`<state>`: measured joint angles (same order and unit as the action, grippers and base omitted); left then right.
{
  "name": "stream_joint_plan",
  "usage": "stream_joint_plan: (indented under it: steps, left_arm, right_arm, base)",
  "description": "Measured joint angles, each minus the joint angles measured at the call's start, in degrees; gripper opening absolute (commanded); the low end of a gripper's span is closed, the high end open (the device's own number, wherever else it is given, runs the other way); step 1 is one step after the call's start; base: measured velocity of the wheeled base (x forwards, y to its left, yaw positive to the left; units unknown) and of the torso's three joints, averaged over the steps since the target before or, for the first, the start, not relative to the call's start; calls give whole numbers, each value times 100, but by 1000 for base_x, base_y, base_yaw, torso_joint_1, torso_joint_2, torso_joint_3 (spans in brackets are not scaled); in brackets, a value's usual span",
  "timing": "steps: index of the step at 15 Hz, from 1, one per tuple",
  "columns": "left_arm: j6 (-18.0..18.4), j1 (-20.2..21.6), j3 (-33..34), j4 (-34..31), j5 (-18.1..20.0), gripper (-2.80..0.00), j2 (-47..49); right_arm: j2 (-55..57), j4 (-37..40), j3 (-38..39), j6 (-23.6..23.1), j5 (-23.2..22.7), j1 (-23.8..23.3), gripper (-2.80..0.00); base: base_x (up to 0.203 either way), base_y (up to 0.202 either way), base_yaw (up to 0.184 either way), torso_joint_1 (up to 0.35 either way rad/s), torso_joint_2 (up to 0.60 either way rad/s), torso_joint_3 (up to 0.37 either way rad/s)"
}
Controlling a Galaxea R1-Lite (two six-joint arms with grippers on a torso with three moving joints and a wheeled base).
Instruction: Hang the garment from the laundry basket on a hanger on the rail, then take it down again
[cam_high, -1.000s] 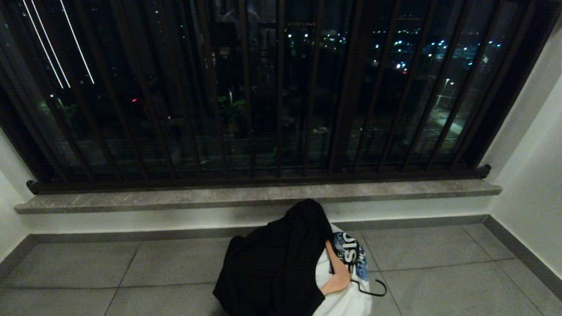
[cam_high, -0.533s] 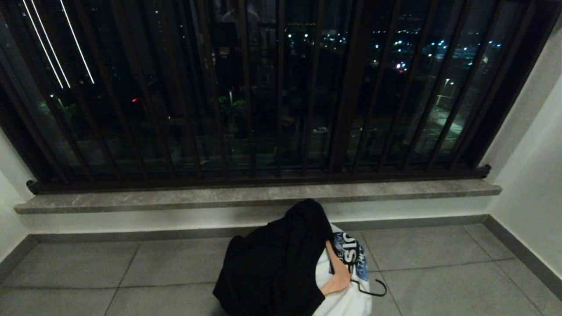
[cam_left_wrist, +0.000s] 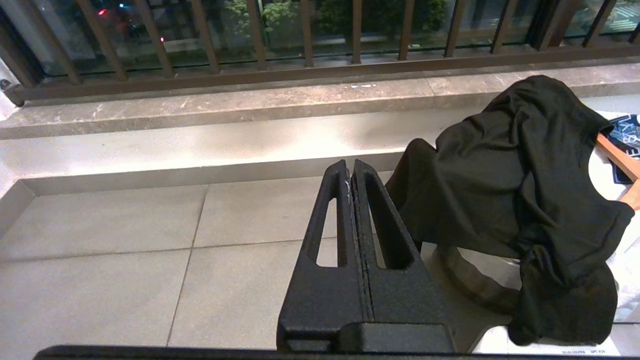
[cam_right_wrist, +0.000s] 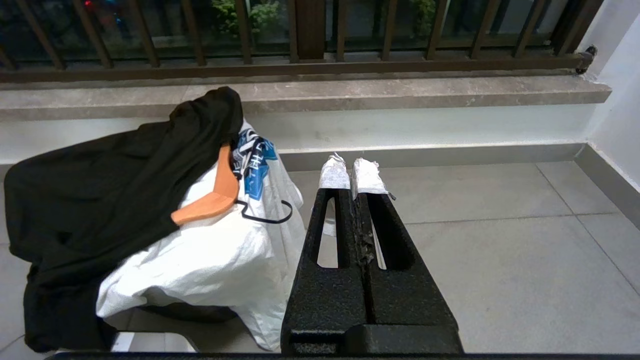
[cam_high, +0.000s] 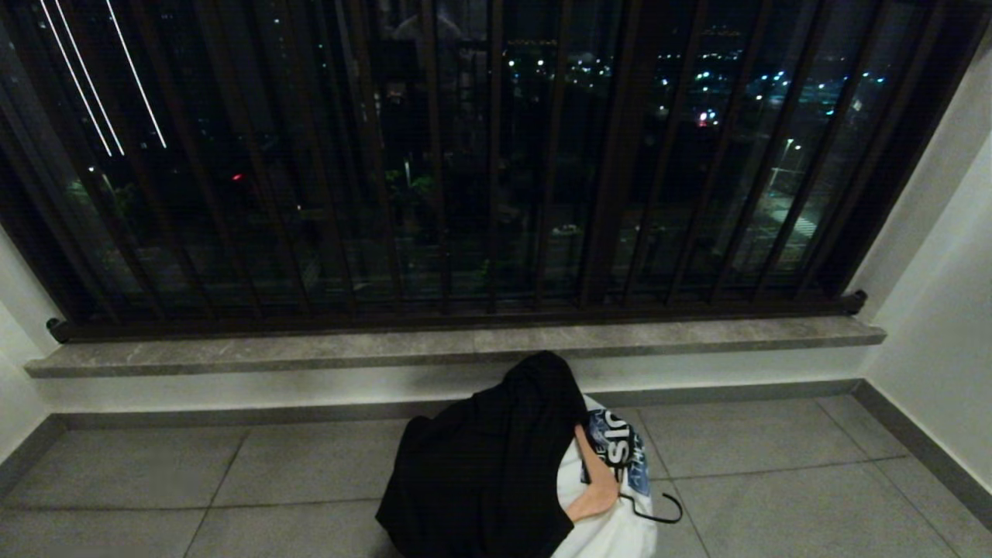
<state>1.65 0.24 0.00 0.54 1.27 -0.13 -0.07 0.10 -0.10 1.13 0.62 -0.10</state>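
Starting out: both grippers, left gripper point(cam_left_wrist: 351, 172) and right gripper point(cam_right_wrist: 352, 170), pressed closed, holding nothing. Open right gripper first, approach white garment point(cam_right_wrist: 220, 255) at its 3 o'clock; laundry basket point(cam_left_wrist: 470, 285) probably underneath.

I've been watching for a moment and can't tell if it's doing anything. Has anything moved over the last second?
No, nothing visibly changed. The black garment and the white printed shirt lie heaped over the laundry basket as before, with the wooden hanger on top. Both hands, left hand and right hand, are shut, empty and clear of the clothes.
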Motion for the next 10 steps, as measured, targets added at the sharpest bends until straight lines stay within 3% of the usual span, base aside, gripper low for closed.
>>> stream_joint_plan:
  steps: [10]
  left_arm:
    - [2, 0, 0, -1, 0, -280, 2]
  right_arm:
    - [0, 0, 0, 6, 0, 0, -280]
  base:
    - [0, 0, 0, 0, 0, 0]
